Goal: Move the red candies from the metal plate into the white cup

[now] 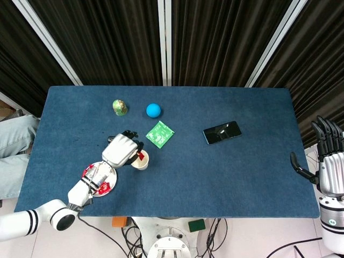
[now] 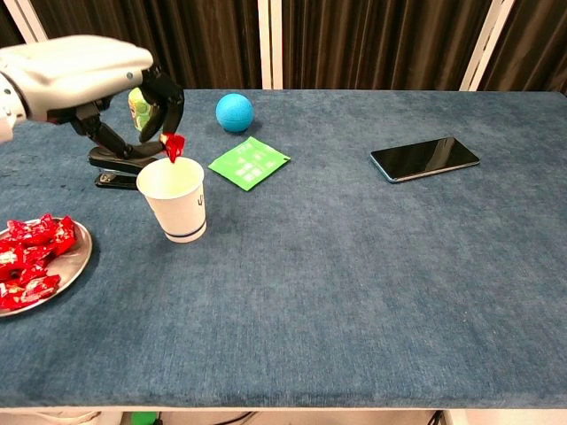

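My left hand [image 1: 122,150] [image 2: 89,75] hovers over the white cup [image 2: 174,199] [image 1: 140,160] and pinches one red candy [image 2: 174,145] [image 1: 140,156] just above the cup's mouth. The metal plate [image 2: 78,262] [image 1: 92,171] lies at the front left with several red candies [image 2: 28,257] [image 1: 102,186] on it; my forearm covers part of it in the head view. My right hand [image 1: 329,161] stands at the table's right edge, fingers spread, holding nothing.
A black stapler [image 2: 111,162] lies just behind the cup, partly hidden by my left hand. Further back are a green-gold figurine [image 1: 119,107], a blue ball [image 1: 153,110] [image 2: 234,112] and a green card [image 1: 160,134] [image 2: 249,162]. A black phone [image 1: 221,132] [image 2: 424,158] lies right of centre.
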